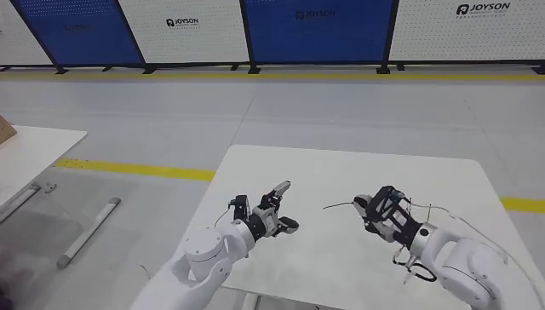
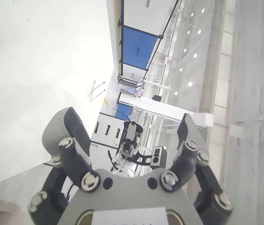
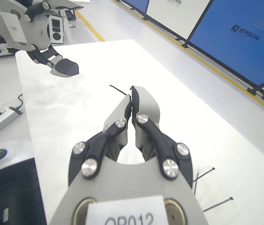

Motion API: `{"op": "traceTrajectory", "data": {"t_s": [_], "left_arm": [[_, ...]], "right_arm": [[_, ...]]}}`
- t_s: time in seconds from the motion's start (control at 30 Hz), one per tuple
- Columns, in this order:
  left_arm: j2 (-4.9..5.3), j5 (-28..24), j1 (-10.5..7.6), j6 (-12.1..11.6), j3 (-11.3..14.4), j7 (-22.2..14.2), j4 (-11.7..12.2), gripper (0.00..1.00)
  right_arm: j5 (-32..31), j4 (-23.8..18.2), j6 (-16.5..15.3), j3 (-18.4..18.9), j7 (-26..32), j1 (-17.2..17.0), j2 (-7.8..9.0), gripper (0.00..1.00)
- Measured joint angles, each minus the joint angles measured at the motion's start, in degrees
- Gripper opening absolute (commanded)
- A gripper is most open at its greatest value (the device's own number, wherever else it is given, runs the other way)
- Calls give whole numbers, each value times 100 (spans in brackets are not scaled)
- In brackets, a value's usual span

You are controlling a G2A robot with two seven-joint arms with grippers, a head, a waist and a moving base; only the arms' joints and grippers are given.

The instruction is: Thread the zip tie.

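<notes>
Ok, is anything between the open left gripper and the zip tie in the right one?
Nothing visible. The zip tie sticks out of the shut right gripper toward the left gripper, with bare table under the gap. Spare zip ties lie beyond the right gripper, off the path.

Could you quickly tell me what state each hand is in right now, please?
Left hand: open, holding nothing.
Right hand: closed on a black zip tie.
</notes>
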Motion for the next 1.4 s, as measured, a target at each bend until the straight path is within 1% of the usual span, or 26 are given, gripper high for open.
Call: {"op": "traceTrajectory", "data": {"t_s": [0.07, 0.13, 0.17, 0.23, 0.47, 0.5, 0.57, 0.6, 0.67, 0.73, 0.8, 0.83, 0.87, 0.9, 1.2, 1.3, 1.4], "left_arm": [[-16, -21, -113, 0, 143, 50, 13, 100], [-32, -14, -231, 0, 294, 124, 60, 100], [-38, 10, -271, 0, 352, 151, 82, 100], [-40, 38, -296, 0, 396, 171, 100, 100], [-41, 31, -291, -4, 390, 169, 104, 100], [-47, -2, -295, -8, 396, 179, 124, 100], [-71, -208, -352, -2, 471, 188, 210, 100], [-79, -297, -400, -1, 535, 190, 256, 100], [-92, -450, -563, 0, 745, 232, 365, 100], [-104, -755, -747, 0, 966, 300, 474, 100], [-115, -1242, -928, 0, 1129, 376, 575, 100], [-116, -1555, -1063, 0, 1225, 472, 641, 100], [-115, -1724, -1135, 0, 1271, 534, 671, 100], [-113, -1803, -1159, 0, 1287, 556, 682, 100], [-114, -1729, -1134, -5, 1290, 547, 692, 100], [-119, -1713, -1148, -1, 1369, 567, 809, 100], [-118, -1905, -1252, 0, 1414, 608, 931, 100]], "right_arm": [[-168, 26, 0, -240, 12, 143, 17, 0], [-133, 99, 0, -410, 7, 271, 25, 0], [-112, 111, 0, -431, 7, 289, 25, 0], [-106, 112, 0, -426, 7, 288, 25, 0], [-128, 111, 12, -415, -11, 275, 23, 0], [-204, 108, 27, -409, -37, 266, 20, 0], [-556, 35, 11, -440, -110, 258, 4, 0], [-716, -13, 3, -475, -137, 261, -7, 0], [-1082, -111, -1, -580, -130, 304, -42, 0], [-1359, -184, 0, -709, -59, 368, -87, 0], [-1518, -212, 0, -817, 10, 430, -128, 0], [-1577, -215, 0, -873, 44, 471, -152, 0], [-1582, -217, 0, -906, 52, 493, -166, 0], [-1576, -217, 0, -922, 52, 503, -172, 0], [-1562, -217, 0, -921, 47, 502, -171, 0], [-1653, -217, 14, -901, 21, 476, -172, 0], [-1871, -275, 4, -800, -114, 370, -158, 0]]}}
